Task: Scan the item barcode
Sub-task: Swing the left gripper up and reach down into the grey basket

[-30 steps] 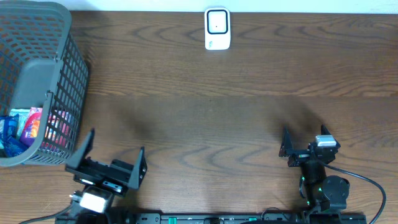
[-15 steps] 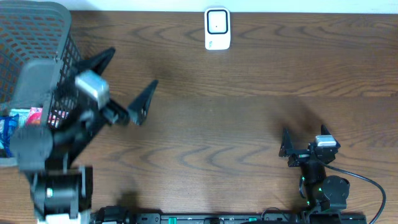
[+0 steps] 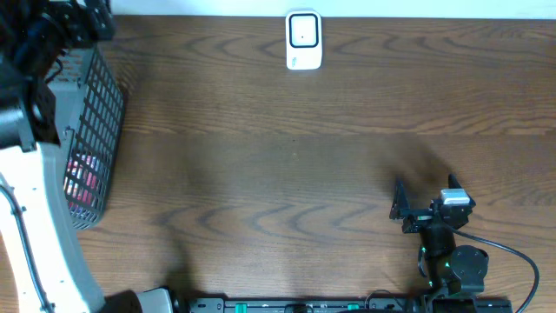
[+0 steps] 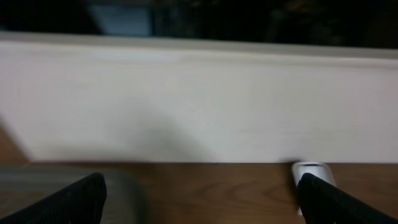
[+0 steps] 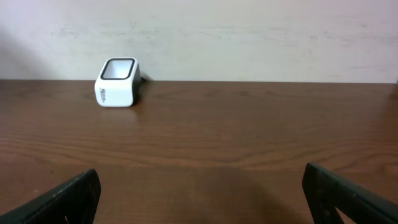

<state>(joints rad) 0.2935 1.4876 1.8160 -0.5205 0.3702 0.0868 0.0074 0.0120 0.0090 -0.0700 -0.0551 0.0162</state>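
The white barcode scanner (image 3: 303, 40) stands at the table's far edge, and shows too in the right wrist view (image 5: 117, 82) and the left wrist view (image 4: 309, 170). Pink and red packets (image 3: 80, 178) show through the mesh of the grey basket (image 3: 102, 104) at the left. My left arm (image 3: 30, 113) is raised high over the basket and hides most of it. The left gripper (image 4: 205, 205) is open with nothing between its fingers. My right gripper (image 3: 426, 198) rests low at the front right, open and empty (image 5: 202, 199).
A white wall (image 5: 249, 37) runs behind the table's far edge. Bare brown wood (image 3: 287, 174) lies between the basket, the scanner and the right arm. The right arm's cable (image 3: 512, 252) trails at the front right.
My left arm has swung up from the front left of the table and back over the basket, gripper open throughout. The right arm has not moved.
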